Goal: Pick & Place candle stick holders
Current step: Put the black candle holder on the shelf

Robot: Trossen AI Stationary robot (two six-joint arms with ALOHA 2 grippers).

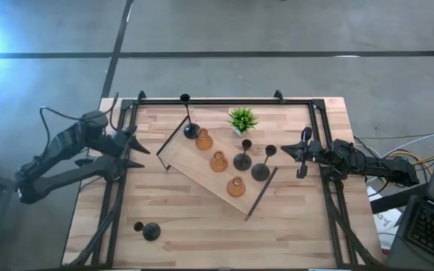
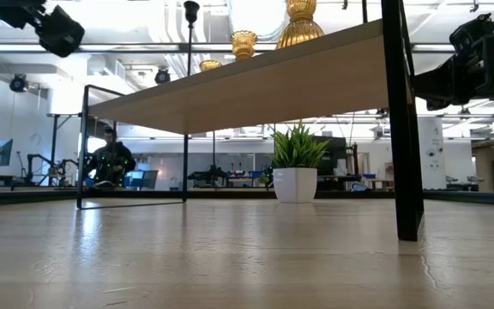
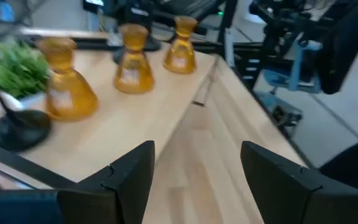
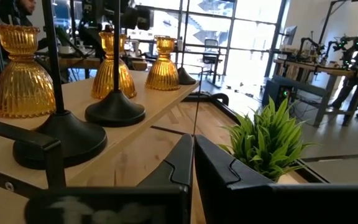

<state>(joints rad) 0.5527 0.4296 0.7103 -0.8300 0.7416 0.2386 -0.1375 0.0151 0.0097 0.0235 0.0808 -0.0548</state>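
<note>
Just off the left tool (image 1: 136, 141), fingers (image 3: 132, 177) spread wide with nothing between them, sits the near end of the wooden tray (image 1: 179, 162), which runs diagonally across the counter (image 1: 292, 226). On the tray, straight ahead of this tool: 3 amber holders in a row (image 1: 203, 139) (image 1: 218, 162) (image 1: 236, 187), all upright. 1 black holder (image 1: 190, 129) stands at the tray's far corner, closest to the left tool of the black ones. 2 more black holders (image 1: 242, 159) (image 1: 261, 171) stand upright on the tray edge facing the right tool (image 1: 301, 153). Right tool hovers beside the tray's other long side, fingers pressed together, gripping nothing. Right wrist view shows the 2 black bases (image 4: 115, 112) (image 4: 61, 140) just ahead of it, amber holders behind them. Small green plant (image 1: 242, 120) sits on the counter beyond the tray, between the black pair and the counter's back rail, near the right tool. 1 last black holder (image 1: 147, 230) stands upright on the bare counter, well apart from both tools, near the front edge on the left arm's side. Person (image 2: 110, 159) is seated far in the room behind.
</note>
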